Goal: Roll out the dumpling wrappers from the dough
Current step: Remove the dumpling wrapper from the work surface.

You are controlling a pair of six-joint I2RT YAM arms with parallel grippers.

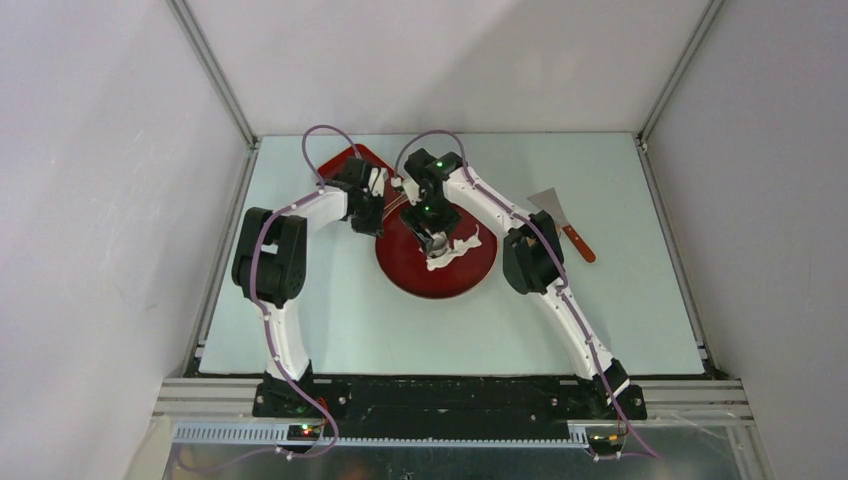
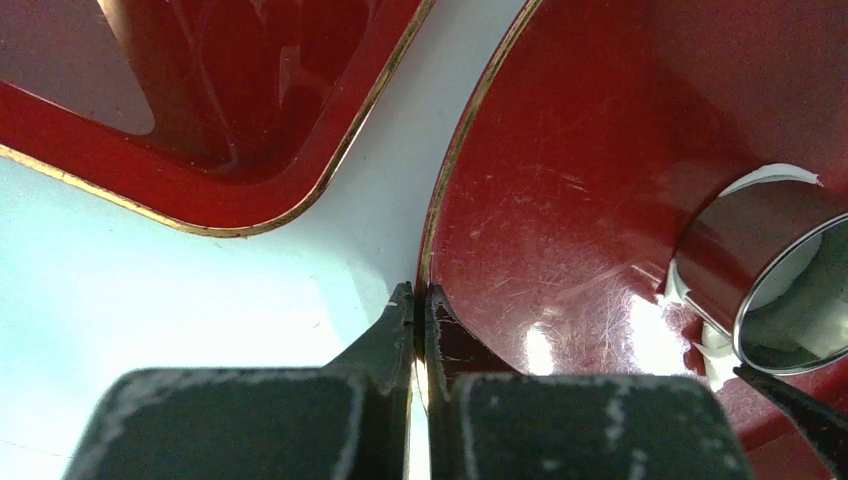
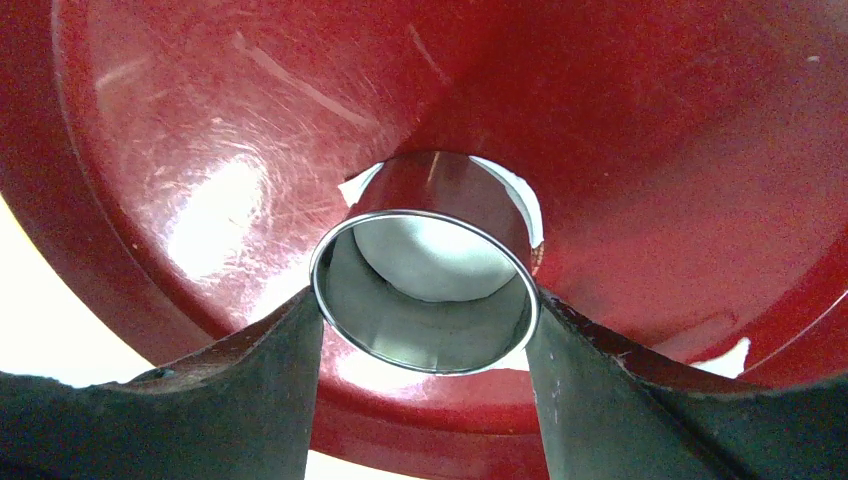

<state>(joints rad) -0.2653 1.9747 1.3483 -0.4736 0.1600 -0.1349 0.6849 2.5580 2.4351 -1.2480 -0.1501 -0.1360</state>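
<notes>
A ragged white sheet of dough (image 1: pixel 462 247) lies on the round red plate (image 1: pixel 437 280). My right gripper (image 3: pixel 425 312) is shut on a shiny metal ring cutter (image 3: pixel 400 335) that stands upright on the dough. Through the ring I see a round white patch of dough (image 3: pixel 430 262). I cannot tell whether that patch is a cut-free dumpling wrapper. Scraps of dough (image 3: pixel 522 198) peek out behind the ring. My left gripper (image 2: pixel 420 297) is shut on the plate's gold-edged left rim (image 2: pixel 455 170), with the cutter (image 2: pixel 790 300) off to its right.
A red rectangular tray (image 2: pixel 200 150) sits just behind and left of the plate, seen at the back left (image 1: pixel 345 158) in the top view. A scraper with a brown handle (image 1: pixel 568 228) lies on the pale table to the right, beyond my right arm.
</notes>
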